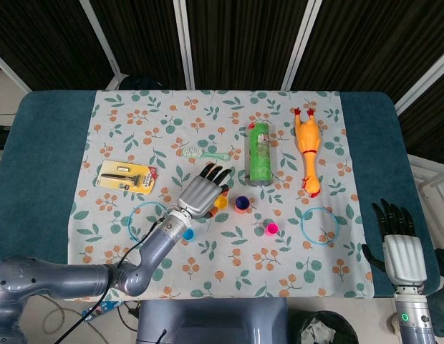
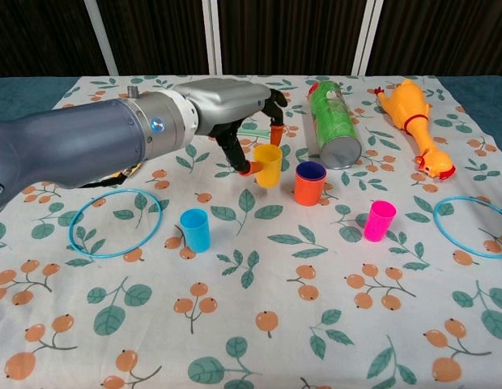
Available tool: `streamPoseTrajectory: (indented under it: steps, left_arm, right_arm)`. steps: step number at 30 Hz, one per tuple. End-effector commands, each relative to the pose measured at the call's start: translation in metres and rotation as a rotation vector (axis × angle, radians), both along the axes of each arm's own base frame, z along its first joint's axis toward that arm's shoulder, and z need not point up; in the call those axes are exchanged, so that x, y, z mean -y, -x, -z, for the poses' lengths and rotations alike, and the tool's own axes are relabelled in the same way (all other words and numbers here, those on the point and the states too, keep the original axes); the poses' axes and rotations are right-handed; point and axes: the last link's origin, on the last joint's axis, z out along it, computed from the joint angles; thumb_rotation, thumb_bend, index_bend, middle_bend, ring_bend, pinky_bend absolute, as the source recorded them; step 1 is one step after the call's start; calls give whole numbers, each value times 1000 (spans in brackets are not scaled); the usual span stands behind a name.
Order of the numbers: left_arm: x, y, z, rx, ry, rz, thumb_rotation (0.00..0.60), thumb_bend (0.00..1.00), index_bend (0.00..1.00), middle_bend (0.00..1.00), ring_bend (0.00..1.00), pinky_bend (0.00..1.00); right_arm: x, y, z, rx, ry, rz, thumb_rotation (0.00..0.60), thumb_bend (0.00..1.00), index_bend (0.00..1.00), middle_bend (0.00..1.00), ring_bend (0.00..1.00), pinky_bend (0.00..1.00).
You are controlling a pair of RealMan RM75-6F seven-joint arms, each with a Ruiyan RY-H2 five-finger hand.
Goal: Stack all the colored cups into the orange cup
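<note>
Nearest in the chest view stands the blue cup, upright on the flowered cloth of the table, and to its right the pink cup, also upright. Behind them is the orange cup, upright, with a dark blue cup inside. Just left of it hangs the yellow cup, pinched by the left hand between an orange-tipped fingertip on its left wall and other fingers behind it; it seems lifted from the cloth, a little tilted. In the head view the left hand covers only a little of this cup and part of the blue one, so most of the yellow opening shows. The right hand shows only in the head view, at the near right corner over the table, well apart from all cups, fingers straight and slightly spread, holding nothing.

So five cups are visible: one blue, one pink, one orange, one yellow, and a dark blue one inside the orange. There are two blue rings, one at the left and one at the right, cut by the picture edge. Farther lie one green can on its side and one rubber chicken. The comb and the yellow card show clearly only in the head view
</note>
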Motion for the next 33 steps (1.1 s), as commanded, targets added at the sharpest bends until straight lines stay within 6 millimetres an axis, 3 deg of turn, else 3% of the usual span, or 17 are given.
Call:
streamPoseTrajectory:
  steps: [1,15,24,33]
  left_arm:
    - [-1,-16,-3,105,-14,13,600,317,457,56,0,0]
    - [-4,-41,13,241,25,23,600,317,464,63,0,0]
    - [-4,-33,28,193,24,17,600,316,465,63,0,0]
    - [-6,-28,29,169,6,28,600,316,466,64,0,0]
  right_arm:
    - [0,0,0,0,2,1,600,367,36,0,0,46]
    - [1,2,-1,2,14,16,600,366,36,0,0,46]
    - [2,4,-3,7,20,21,600,367,36,0,0,46]
    - [2,4,-2,10,24,28,600,366,36,0,0,46]
